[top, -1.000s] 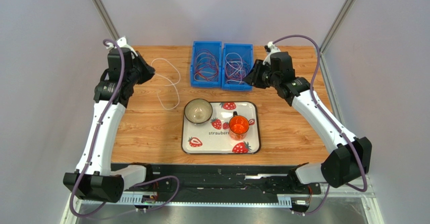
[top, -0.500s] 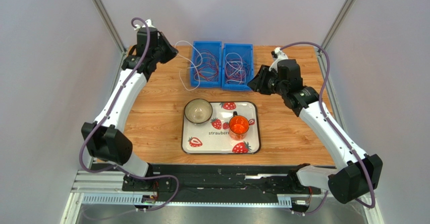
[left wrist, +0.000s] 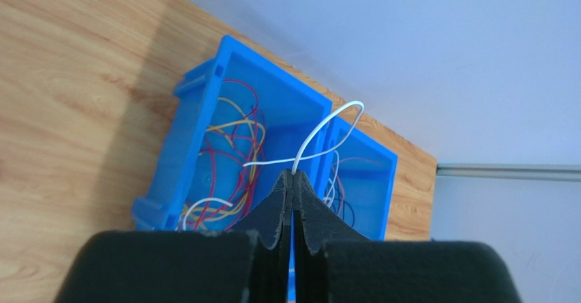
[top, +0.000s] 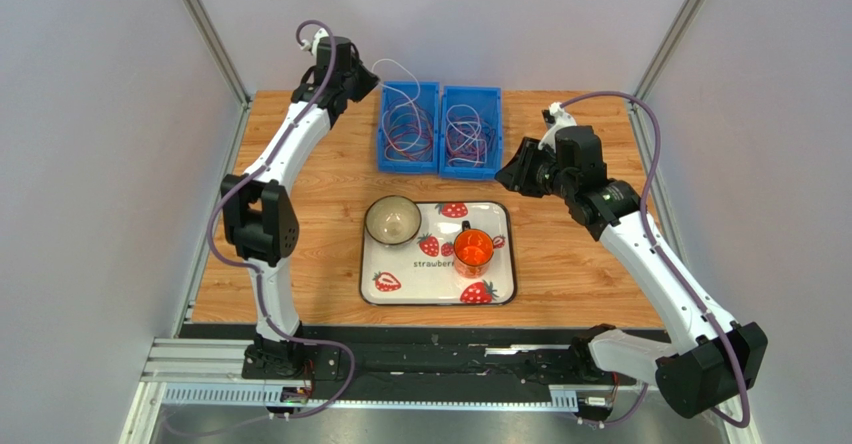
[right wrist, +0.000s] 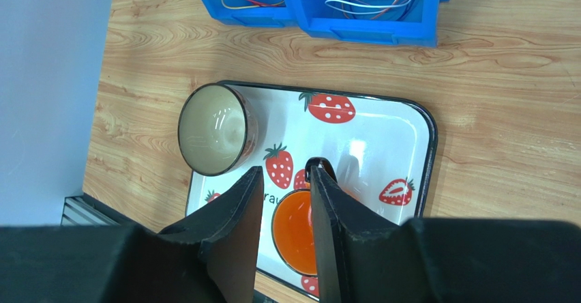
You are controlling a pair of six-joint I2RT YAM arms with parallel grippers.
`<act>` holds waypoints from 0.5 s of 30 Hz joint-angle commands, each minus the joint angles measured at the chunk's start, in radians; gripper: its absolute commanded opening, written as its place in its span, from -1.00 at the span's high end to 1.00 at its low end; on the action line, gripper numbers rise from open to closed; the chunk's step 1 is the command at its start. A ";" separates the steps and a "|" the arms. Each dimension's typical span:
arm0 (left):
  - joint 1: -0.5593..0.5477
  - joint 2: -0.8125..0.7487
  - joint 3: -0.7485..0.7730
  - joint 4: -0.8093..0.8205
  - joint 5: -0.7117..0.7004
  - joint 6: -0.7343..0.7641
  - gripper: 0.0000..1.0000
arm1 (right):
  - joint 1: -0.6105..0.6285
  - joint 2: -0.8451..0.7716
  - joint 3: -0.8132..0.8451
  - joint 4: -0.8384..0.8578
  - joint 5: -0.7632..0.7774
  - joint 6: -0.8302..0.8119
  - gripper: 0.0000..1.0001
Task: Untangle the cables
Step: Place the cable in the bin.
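My left gripper (top: 366, 77) is raised at the back, just left of the left blue bin (top: 383, 134). In the left wrist view it (left wrist: 293, 174) is shut on a thin white cable (left wrist: 326, 123), which loops up and trails over the bins. Red and orange cables (top: 408, 129) lie coiled in the left bin. White, red and dark cables (top: 466, 132) lie in the right bin (top: 470, 90). My right gripper (top: 508, 176) hovers just right of the right bin's front corner. Seen from its wrist it (right wrist: 283, 175) is open and holds nothing.
A strawberry-print tray (top: 500, 269) sits at the table's front centre. It holds a beige bowl (top: 392, 220) and an orange cup (top: 473, 249). Bare wood lies to the left and right of the tray. Frame posts stand at both back corners.
My left arm swung from the table's left side up to the back, carrying the white cable from above the wood to over the bins. The right arm drew back slightly from the right bin.
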State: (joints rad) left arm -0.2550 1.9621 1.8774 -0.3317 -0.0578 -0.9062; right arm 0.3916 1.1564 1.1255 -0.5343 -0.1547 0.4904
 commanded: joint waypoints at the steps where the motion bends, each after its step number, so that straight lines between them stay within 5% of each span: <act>1: -0.010 0.124 0.149 0.060 0.007 -0.059 1.00 | 0.004 -0.044 -0.006 -0.009 0.015 -0.026 0.30; 6: -0.015 0.218 0.252 0.060 0.027 -0.071 1.00 | 0.006 -0.049 -0.004 -0.021 0.029 -0.039 0.30; 15: -0.016 0.241 0.213 0.079 0.010 -0.048 1.00 | 0.006 -0.032 -0.006 -0.010 0.012 -0.032 0.31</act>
State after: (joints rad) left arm -0.2665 2.2211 2.0758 -0.2985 -0.0425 -0.9627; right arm 0.3916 1.1313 1.1244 -0.5529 -0.1406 0.4698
